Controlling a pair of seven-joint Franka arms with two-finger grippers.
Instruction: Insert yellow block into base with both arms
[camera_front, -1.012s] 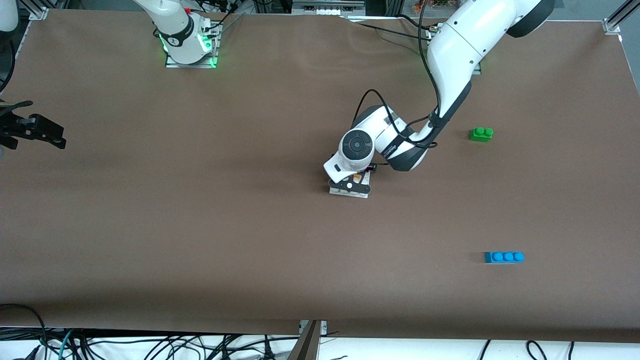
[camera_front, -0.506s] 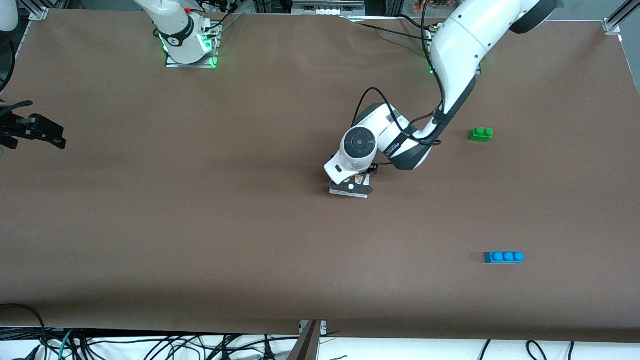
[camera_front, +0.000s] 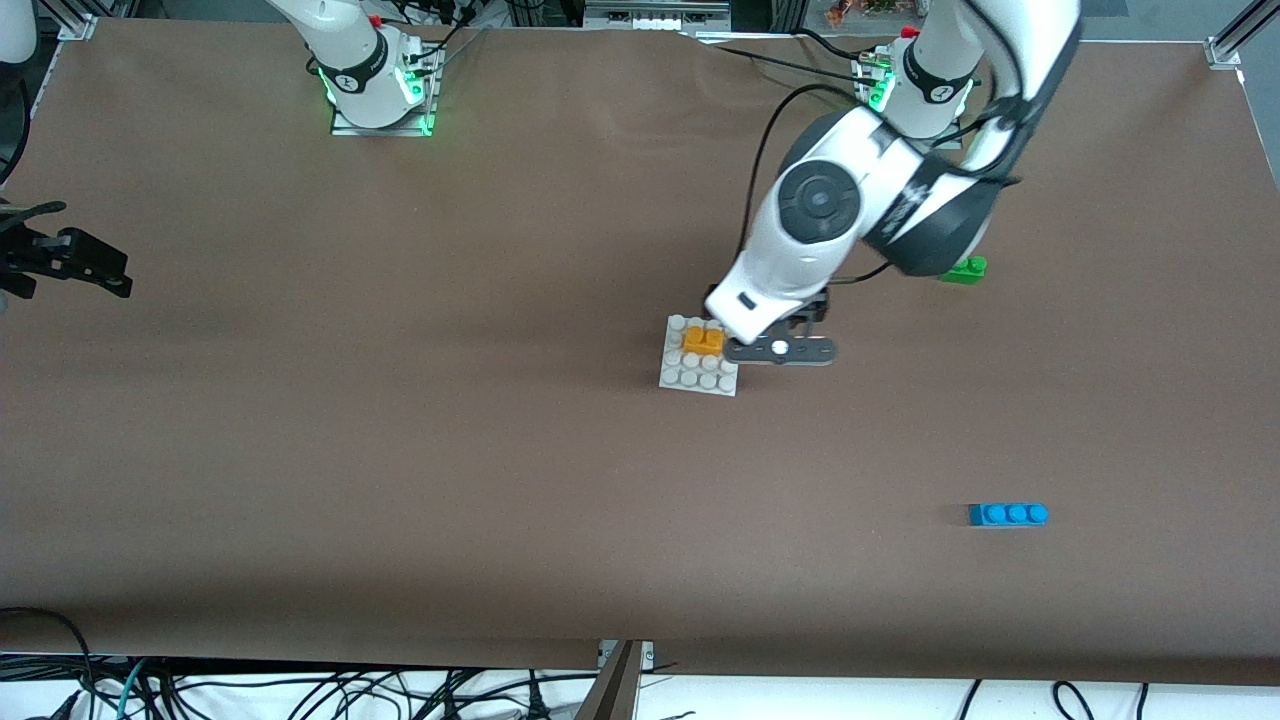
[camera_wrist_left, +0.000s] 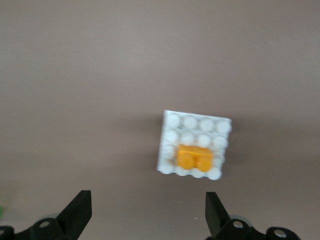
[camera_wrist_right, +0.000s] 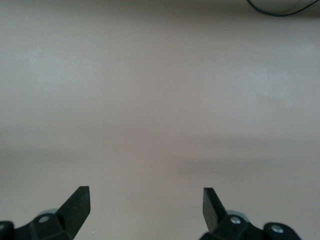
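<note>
Right gripper waits at the right arm's end of the table, fingers spread, holding nothing — the arm itself is cut off at the frame edge. Mid-table, the yellow block sits on the base. Left gripper hangs beside the base, jaws wide and empty — its wrist partly hides the green brick.

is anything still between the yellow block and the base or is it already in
Nothing visible stands between them. The yellow block already sits on the studs of the base. The left gripper is open, empty, up beside the base. The right gripper waits open at the right arm's end of the table.
</note>
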